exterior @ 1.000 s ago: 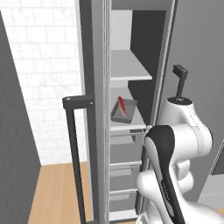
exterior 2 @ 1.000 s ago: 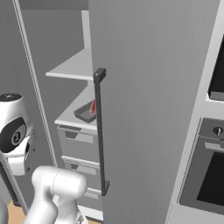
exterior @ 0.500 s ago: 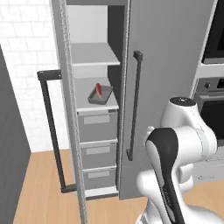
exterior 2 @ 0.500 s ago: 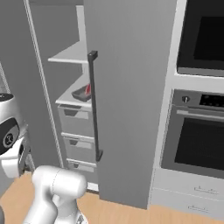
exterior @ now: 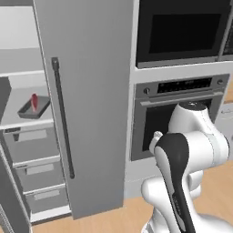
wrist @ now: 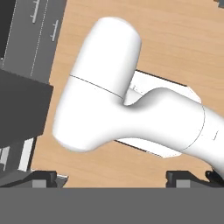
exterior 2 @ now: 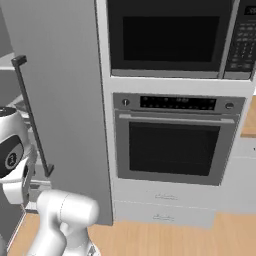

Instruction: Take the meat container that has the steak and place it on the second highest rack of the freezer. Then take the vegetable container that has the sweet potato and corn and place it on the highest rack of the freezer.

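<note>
Fingertips [wrist: 43, 176] stand spread wide at the hand view's bottom edge, gripping nothing — wooden floor [wrist: 183, 39] beyond. The steak [exterior: 34, 101] sits in its dark meat container [exterior: 32, 108] on a freezer [exterior: 86, 100] shelf — left of the wall oven [exterior 2: 175, 145].

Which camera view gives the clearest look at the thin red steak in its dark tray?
The left base view: the thin red steak lies in its dark tray on a pale freezer shelf, unobstructed. In the right base view the arm and door cover that spot; the hand view faces the floor.
</note>
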Controlling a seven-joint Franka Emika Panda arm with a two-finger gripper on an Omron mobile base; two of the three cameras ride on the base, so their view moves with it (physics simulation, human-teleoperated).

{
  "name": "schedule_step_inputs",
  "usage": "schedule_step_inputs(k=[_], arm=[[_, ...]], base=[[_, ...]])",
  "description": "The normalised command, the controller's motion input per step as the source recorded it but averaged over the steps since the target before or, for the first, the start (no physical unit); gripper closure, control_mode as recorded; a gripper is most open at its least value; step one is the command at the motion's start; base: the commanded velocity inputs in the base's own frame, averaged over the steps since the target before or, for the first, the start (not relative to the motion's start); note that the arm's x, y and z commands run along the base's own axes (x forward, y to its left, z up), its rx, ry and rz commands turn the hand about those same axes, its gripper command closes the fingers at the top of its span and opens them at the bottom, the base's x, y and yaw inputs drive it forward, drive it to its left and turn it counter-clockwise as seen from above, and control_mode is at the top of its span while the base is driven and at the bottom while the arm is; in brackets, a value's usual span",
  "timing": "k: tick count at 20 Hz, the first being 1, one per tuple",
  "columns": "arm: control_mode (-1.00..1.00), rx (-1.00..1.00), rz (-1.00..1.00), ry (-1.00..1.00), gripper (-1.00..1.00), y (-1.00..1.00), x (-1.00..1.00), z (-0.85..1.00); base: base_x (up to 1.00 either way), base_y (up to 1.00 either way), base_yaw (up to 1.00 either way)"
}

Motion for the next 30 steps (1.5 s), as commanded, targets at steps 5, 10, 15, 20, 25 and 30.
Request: schedule_step_inputs(k=[5,10,15,20,25,30], arm=[[1.00,0.00,0.00,0.00,-1.00,0.00,0.00,0.00],[1.00,0.00,0.00,0.00,-1.00,0.00,0.00,0.00],[1.00,0.00,0.00,0.00,-1.00,0.00,0.00,0.00],[1.00,0.00,0.00,0.00,-1.00,0.00,0.00,0.00],[1.00,0.00,0.00,0.00,-1.00,0.00,0.00,0.00],[1.00,0.00,0.00,0.00,-1.00,0.00,0.00,0.00]], base=[[0.19,-1.00,-0.22],[0.30,-1.00,-0.11],[0.32,-1.00,-0.03],[0.26,-1.00,0.00],[0.34,-1.00,0.00],[0.19,-1.00,0.00]])
